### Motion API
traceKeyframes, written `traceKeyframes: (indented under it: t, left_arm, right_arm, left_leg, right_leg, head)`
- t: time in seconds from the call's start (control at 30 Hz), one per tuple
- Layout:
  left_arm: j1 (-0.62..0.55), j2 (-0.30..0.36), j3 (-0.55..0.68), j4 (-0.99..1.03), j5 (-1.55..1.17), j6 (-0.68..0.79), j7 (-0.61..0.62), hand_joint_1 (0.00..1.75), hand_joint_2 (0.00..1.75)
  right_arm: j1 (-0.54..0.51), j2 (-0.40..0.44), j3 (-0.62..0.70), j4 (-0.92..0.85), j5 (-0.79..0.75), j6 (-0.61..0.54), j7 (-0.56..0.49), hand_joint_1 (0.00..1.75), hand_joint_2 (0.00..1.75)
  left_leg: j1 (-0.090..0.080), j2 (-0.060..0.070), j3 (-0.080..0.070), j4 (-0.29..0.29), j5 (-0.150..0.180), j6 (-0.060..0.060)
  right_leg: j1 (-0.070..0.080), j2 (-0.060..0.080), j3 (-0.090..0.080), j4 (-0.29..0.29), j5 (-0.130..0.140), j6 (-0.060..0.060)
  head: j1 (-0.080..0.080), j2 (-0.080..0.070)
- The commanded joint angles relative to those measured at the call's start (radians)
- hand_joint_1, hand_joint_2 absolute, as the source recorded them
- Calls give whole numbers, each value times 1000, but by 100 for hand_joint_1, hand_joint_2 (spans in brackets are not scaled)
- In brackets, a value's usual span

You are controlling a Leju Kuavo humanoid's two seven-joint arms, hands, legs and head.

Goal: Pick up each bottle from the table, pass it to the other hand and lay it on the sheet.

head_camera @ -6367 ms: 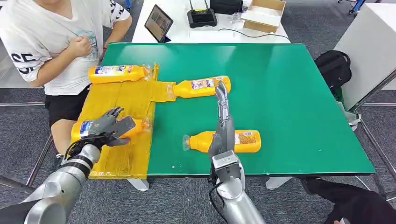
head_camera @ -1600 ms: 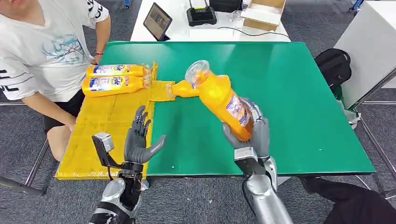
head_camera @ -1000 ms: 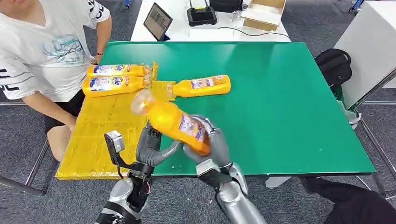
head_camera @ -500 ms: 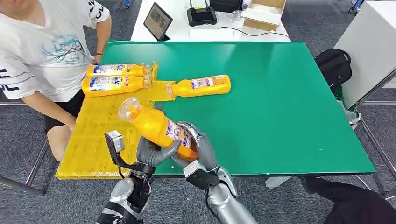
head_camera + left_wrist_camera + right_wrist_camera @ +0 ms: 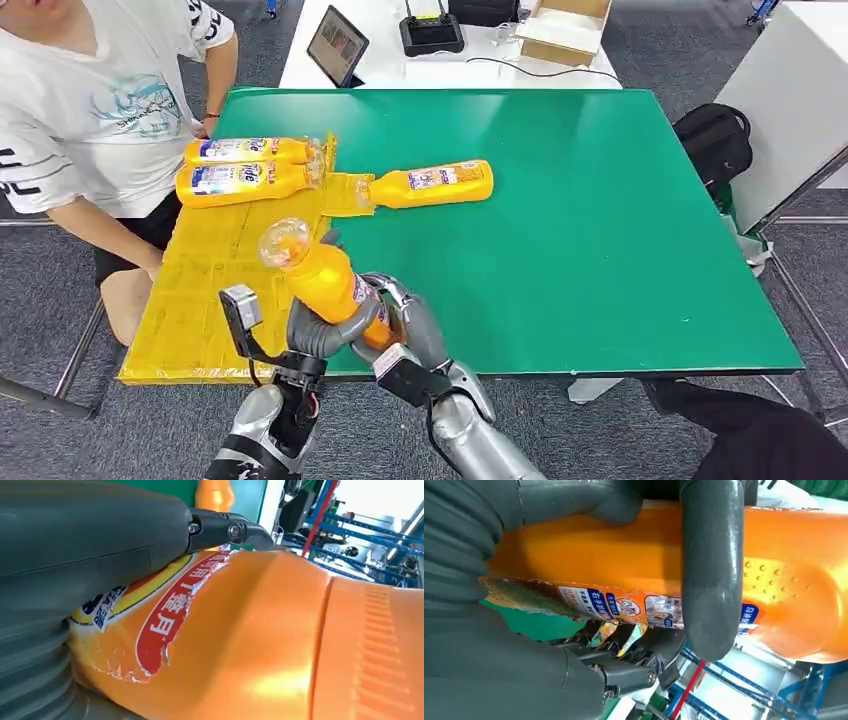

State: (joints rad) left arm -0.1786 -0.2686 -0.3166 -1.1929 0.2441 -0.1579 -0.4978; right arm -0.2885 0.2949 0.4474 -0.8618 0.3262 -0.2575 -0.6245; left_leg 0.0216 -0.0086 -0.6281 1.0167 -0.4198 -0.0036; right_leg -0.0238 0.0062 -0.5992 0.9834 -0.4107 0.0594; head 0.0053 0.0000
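On the left, two bottles already lie side by side at the far end of the yellow sheet, close to a seated person. Nearer the robot, the left hand wraps its fingers around the lower body of the orange bottle, which is held in the air above the near edge of the green table. Its long axis tilts up and away, cap toward the sheet. The right hand clasps the same bottle from the other side, so both hands hold it at mid-handover; the sheet lies just to the left, nearer the left hand. The left wrist view shows a finger pressed on the label; the right wrist view shows the thumb hooked across the body. Farther right, a last bottle lies on the table with its cap end reaching the sheet's edge.
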Motion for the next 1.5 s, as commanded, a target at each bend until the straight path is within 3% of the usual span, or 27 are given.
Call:
traceKeyframes:
  t: [0.03, 0.2, 0.23, 0.27, 0.3, 0.47, 0.5, 0.63, 0.77, 0.83, 0.93, 1.1, 1.23, 1.33, 1.5]
  left_arm:
    - [-56, 7, -53, 69, -1, -34, 5, 175, 175]
    - [-55, 5, -52, 67, 4, -45, 5, 175, 175]
    - [-55, 5, -51, 66, 5, -44, 5, 175, 175]
    - [-55, 5, -50, 65, 5, -44, 5, 175, 175]
    - [-55, 5, -48, 63, 5, -41, 5, 175, 175]
    - [-55, 7, -42, 55, -2, -30, 4, 175, 175]
    - [-55, 8, -41, 51, -18, -12, -1, 175, 175]
    - [-67, 19, -23, 45, -189, 185, -86, 175, 175]
    - [-74, 22, -7, 49, -187, 182, -85, 175, 175]
    - [-83, 21, 12, 59, -269, 299, -121, 175, 175]
    - [-135, 45, 88, 116, -390, 493, -176, 175, 175]
    - [-230, 65, 227, 263, -487, 657, -197, 175, 175]
    - [-283, 90, 270, 366, -543, 728, -200, 175, 175]
    - [-347, 135, 273, 494, -777, 856, -175, 175, 175]
    - [-362, 130, 331, 537, -888, 856, -160, 175, 175]
  right_arm:
    - [-29, 5, 78, 121, 4, 29, 10, 175, 175]
    - [-26, 4, 73, 118, 1, 21, 13, 175, 175]
    - [-25, 5, 70, 117, -1, 15, 13, 159, 175]
    - [-25, 5, 69, 116, -1, 12, 13, 96, 175]
    - [-24, 6, 60, 112, -2, -4, 16, 0, 175]
    - [-22, 8, 43, 89, -9, -28, 32, 0, 175]
    - [-18, 10, 37, 80, -13, -36, 40, 0, 0]
    - [3, 3, 34, 10, -14, -70, 33, 0, 0]
    - [11, -2, 38, -20, -11, -69, 46, 0, 0]
    - [22, -9, 40, -58, -6, -92, 29, 0, 0]
    - [62, -31, 39, -223, 1, -148, 13, 0, 0]
    - [105, -52, 31, -437, 0, -235, 18, 0, 0]
    - [118, -58, 32, -501, -15, -267, 12, 0, 0]
    - [112, -62, 40, -515, -29, -294, -6, 0, 0]
    - [111, -63, 42, -504, -38, -297, -14, 0, 0]
  left_leg:
    - [0, 0, 6, -1, -2, 1]
    - [0, 0, 6, -1, -2, 2]
    - [0, -1, 4, -1, -1, 1]
    - [0, -1, 2, -1, -1, 1]
    - [0, -1, 4, -1, -1, 1]
    - [0, -1, 3, 0, -1, 1]
    - [0, -1, 5, -1, -2, 1]
    - [0, 0, 2, 0, -1, 1]
    - [0, 0, 4, -1, -1, 1]
    - [0, 0, 4, 0, -2, 1]
    - [1, -1, 3, 0, -1, 1]
    - [0, 0, 3, -1, 0, 1]
    - [0, -1, 4, -1, 0, 1]
    - [0, 1, 4, -1, 0, 1]
    - [1, 2, 5, -1, -1, 1]
  right_leg:
    - [1, -2, 7, -1, -2, -3]
    - [1, -2, 6, -1, -2, -3]
    - [1, -2, 4, -1, -1, -2]
    - [1, -2, 3, -1, -1, -2]
    - [1, -2, 5, -1, -2, -3]
    - [1, -2, 3, 0, -1, -2]
    - [1, -2, 5, -1, -2, -3]
    - [1, -1, 3, -1, -1, -2]
    - [0, -1, 4, 0, -1, -3]
    - [1, -1, 5, -1, -1, -3]
    - [1, -2, 4, 0, -1, -3]
    - [1, -1, 2, 0, 0, -2]
    - [1, -2, 5, -1, -1, -3]
    - [1, 0, 4, 0, 0, -3]
    - [1, 1, 5, -1, 0, -3]
  head:
    - [0, 0]
    - [1, 0]
    - [0, 0]
    - [0, 0]
    - [1, 0]
    - [1, 0]
    - [1, 0]
    - [1, 0]
    - [0, 0]
    - [0, 0]
    - [1, 0]
    - [0, 0]
    - [1, 0]
    - [1, 0]
    - [1, 0]
